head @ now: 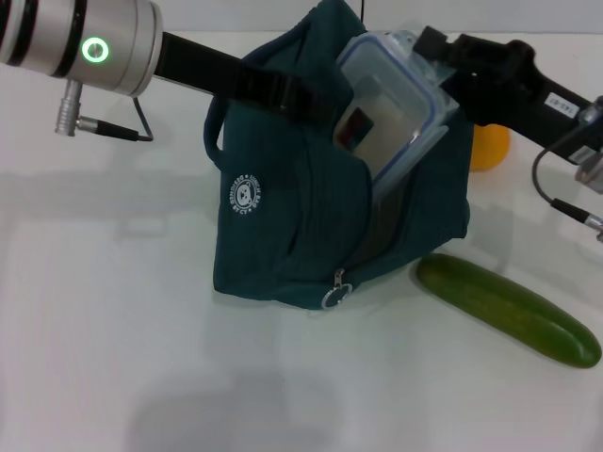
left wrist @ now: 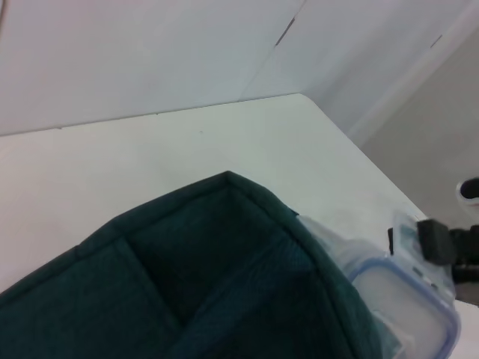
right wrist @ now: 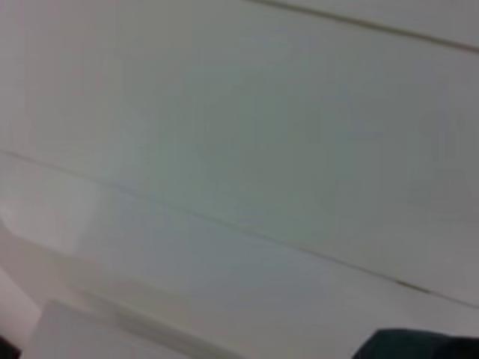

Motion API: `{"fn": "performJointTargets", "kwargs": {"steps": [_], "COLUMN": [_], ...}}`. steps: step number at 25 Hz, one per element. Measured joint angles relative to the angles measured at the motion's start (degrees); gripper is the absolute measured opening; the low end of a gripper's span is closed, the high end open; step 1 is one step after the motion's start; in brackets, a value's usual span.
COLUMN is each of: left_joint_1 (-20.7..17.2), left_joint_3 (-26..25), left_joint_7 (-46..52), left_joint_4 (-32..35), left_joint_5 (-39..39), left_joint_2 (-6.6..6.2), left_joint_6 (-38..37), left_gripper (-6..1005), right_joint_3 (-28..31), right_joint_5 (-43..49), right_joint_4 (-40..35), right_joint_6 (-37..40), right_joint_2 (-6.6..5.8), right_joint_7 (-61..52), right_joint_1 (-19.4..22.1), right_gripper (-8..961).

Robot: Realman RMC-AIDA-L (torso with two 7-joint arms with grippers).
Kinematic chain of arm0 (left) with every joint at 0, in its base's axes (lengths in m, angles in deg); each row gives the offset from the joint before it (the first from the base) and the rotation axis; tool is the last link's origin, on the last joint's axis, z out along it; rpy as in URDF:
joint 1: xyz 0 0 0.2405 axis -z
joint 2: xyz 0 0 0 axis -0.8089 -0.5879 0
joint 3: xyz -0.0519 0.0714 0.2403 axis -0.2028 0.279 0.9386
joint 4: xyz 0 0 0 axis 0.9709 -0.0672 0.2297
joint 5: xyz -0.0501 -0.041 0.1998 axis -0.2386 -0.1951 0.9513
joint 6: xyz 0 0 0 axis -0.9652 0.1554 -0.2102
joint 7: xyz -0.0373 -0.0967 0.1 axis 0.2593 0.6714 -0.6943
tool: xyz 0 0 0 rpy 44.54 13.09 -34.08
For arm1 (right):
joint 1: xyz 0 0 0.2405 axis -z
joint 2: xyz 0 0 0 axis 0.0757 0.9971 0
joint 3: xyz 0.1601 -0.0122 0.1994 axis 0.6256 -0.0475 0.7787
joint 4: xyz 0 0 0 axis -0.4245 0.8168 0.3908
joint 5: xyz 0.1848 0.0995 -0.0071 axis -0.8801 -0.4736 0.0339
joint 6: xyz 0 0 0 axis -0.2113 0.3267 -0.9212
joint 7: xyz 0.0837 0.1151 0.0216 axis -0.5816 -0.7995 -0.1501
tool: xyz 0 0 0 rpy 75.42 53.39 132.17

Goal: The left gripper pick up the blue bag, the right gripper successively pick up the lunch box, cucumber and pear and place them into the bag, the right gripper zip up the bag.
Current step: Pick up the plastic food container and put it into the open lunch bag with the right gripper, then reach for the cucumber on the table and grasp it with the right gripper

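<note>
The blue bag (head: 283, 217) stands on the white table with its mouth held open. My left gripper (head: 275, 91) is shut on the bag's top edge and handle. My right gripper (head: 431, 55) is shut on the far end of the lunch box (head: 391, 108), which is tilted and partly inside the bag's mouth. The cucumber (head: 509, 311) lies on the table to the right of the bag. The pear (head: 490, 148) sits behind the bag, partly hidden by my right arm. The left wrist view shows the bag (left wrist: 187, 277), the lunch box (left wrist: 408, 303) and my right gripper (left wrist: 449, 247).
The bag's zipper ring pull (head: 334, 297) hangs at its front lower corner. Bare white table (head: 141, 358) lies in front and to the left. The right wrist view shows only pale surfaces and a dark edge of the bag (right wrist: 419, 344).
</note>
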Motion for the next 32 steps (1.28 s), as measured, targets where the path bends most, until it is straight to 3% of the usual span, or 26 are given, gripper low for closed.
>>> {"fn": "performJointTargets", "kwargs": {"steps": [14, 23, 24, 27, 32], "left_joint_1": [-0.24, -0.54, -0.56, -0.85, -1.29], "left_joint_3": [-0.09, -0.43, -0.57, -1.39, -1.58], "left_joint_7": [-0.43, -0.54, -0.56, -0.89, -1.07], "left_joint_4": [-0.09, -0.09, -0.09, -0.08, -0.08], "left_joint_5": [-0.05, -0.97, -0.97, -0.95, -1.04], "left_joint_2": [-0.07, -0.23, -0.24, -0.23, -0.2], "left_joint_6": [-0.01, -0.03, -0.03, -0.2, -0.28], "left_gripper": [39, 39, 39, 39, 39], "right_joint_3": [-0.66, -0.51, -0.51, -0.65, -0.71], "right_joint_5": [-0.49, -2.72, -2.7, -2.34, 0.56], "right_joint_4": [-1.55, -4.91, -5.38, -7.0, -7.6], "right_joint_6": [0.28, 2.28, 2.84, 4.3, 3.95], "right_joint_2": [0.0, -0.61, -0.78, -1.61, -5.46], "right_joint_7": [0.06, -0.4, -0.16, 1.36, 6.08], "right_joint_1": [1.49, 5.57, 5.93, 7.74, 11.58], "right_gripper": [200, 395, 417, 654, 747]}}
